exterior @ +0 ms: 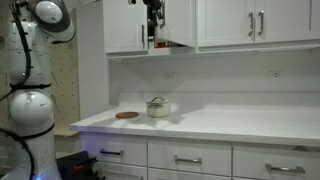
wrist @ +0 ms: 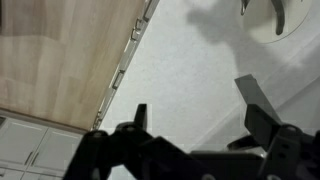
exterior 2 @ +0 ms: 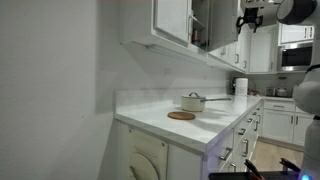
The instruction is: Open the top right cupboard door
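The top right cupboard door (exterior: 181, 22) is a narrow white upper door. It stands swung partly out from the cabinet row, with a dark gap beside it. The opening also shows as a dark gap in an exterior view (exterior 2: 201, 24). My gripper (exterior: 155, 27) hangs just in front of that gap at the door's left edge, and it shows high up in front of the cabinets in an exterior view (exterior 2: 250, 16). In the wrist view the gripper (wrist: 197, 110) looks down at the white counter. Its fingers are spread apart with nothing between them. The door's handle is hidden.
A lidded pot (exterior: 158, 107) and a round wooden trivet (exterior: 126, 115) sit on the white countertop (exterior: 240, 125) below. Wider white upper doors (exterior: 255, 22) lie to the right. The pot (exterior 2: 193, 101) and a paper roll (exterior 2: 240, 87) show along the counter. Wood floor (wrist: 60, 50) lies beside it.
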`<state>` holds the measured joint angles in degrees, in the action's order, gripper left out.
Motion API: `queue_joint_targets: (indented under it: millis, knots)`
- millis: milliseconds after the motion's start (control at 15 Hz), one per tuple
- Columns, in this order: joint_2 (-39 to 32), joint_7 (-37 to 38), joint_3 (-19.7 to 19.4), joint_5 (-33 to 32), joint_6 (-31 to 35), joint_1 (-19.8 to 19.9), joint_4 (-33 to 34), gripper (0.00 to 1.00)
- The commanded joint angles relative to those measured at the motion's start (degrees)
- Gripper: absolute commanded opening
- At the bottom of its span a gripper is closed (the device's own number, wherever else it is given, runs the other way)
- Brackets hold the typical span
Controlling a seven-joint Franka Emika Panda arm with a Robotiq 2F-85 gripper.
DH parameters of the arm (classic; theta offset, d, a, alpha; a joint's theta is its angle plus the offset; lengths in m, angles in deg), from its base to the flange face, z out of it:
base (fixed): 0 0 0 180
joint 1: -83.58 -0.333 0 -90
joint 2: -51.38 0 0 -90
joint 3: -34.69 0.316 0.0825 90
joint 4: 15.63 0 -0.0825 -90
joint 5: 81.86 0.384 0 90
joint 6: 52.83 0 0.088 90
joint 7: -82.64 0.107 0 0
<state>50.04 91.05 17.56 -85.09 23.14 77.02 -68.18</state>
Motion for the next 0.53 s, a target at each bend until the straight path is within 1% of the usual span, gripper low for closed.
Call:
queue_joint_targets:
  millis: [0, 333, 467]
  knots:
    - [1.6, -2.1, 0.2, -1.0, -4.5, -0.3, -1.3, 1.00]
    - [3.4, -4.8, -0.9, -2.0, -11.9, 0.5, -1.1, 1.00]
    - [4.6, -5.7, -1.3, -2.9, -13.8, 0.8, -1.2, 1.00]
